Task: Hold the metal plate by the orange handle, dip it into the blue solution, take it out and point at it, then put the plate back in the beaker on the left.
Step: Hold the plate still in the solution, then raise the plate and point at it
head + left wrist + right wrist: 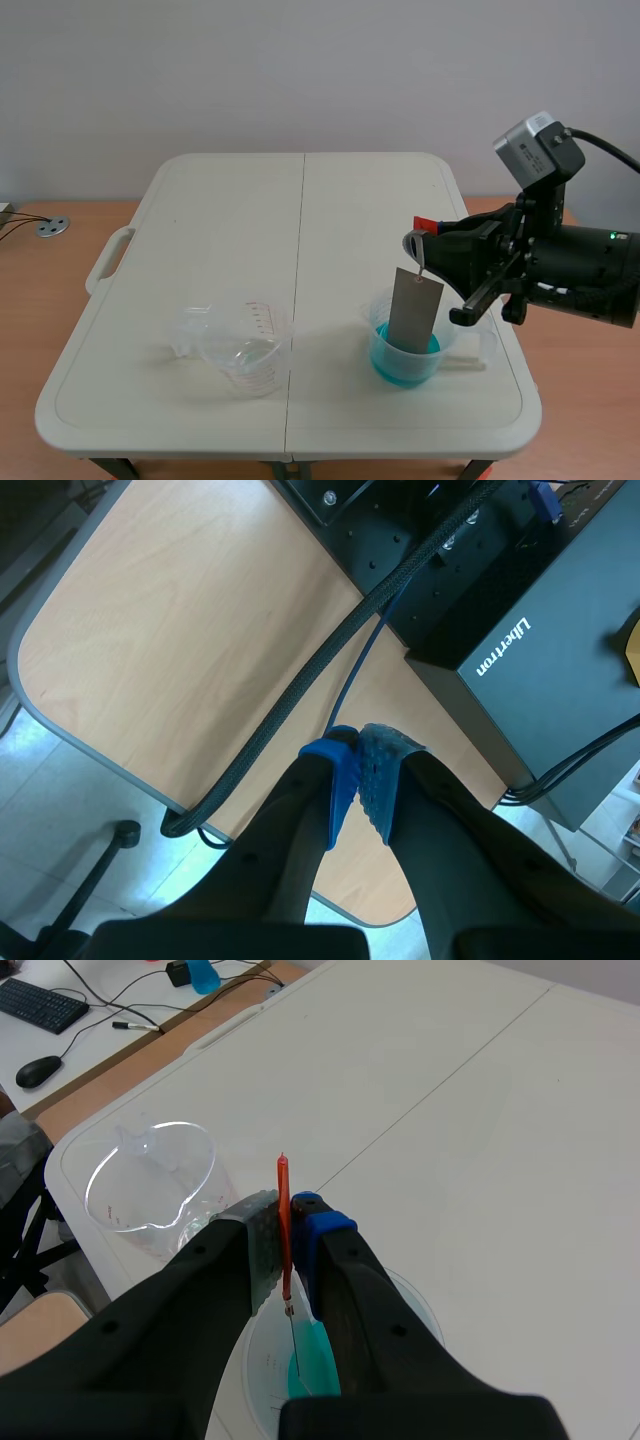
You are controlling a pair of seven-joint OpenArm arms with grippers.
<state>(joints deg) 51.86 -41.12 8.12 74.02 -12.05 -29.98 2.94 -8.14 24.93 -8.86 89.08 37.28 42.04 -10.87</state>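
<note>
The left gripper [358,755], away from the table, has its pads pressed together on nothing. Near-left on the table [230,200] stands the clear beaker [245,352]. To its right, the metal plate [414,310] hangs upright, its lower end inside the blue solution beaker [405,362]. The right gripper [288,1225] is clamped on the orange handle [283,1180]. A clean dip likely needs the plate vertical, clear of the rim, and lifted straight up.

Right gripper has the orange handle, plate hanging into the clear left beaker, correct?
No. The right gripper holds the orange handle, but the metal plate hangs into the beaker of blue solution, not the clear beaker, as the scene view shows.
</note>
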